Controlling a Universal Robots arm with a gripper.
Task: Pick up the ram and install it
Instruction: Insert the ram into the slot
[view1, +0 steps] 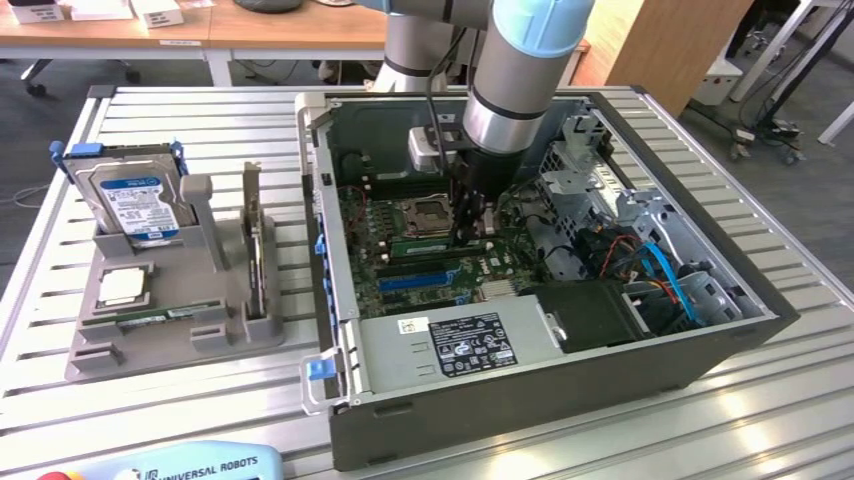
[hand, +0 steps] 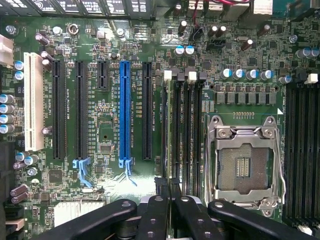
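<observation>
Gripper (hand: 168, 186) is found inside the open case (view1: 350, 300), jaws drawn almost together and pinched on the ram (hand: 171, 130). The ram is stood edge-on in a memory slot beside the empty processor socket (hand: 244, 162). Pick-up is judged done; full seating cannot be confirmed.

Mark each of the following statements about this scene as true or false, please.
1. The CPU socket on the motherboard is empty. True.
2. The hard drive lies inside the computer case. False: it stands in the gray holder outside the case, at the exterior view's left.
3. The gripper is wide open. False: it is shut.
4. The gripper is at the memory slots beside the socket. True.
5. Every expansion slot is black. False: there is a blue slot and a white slot.
</observation>
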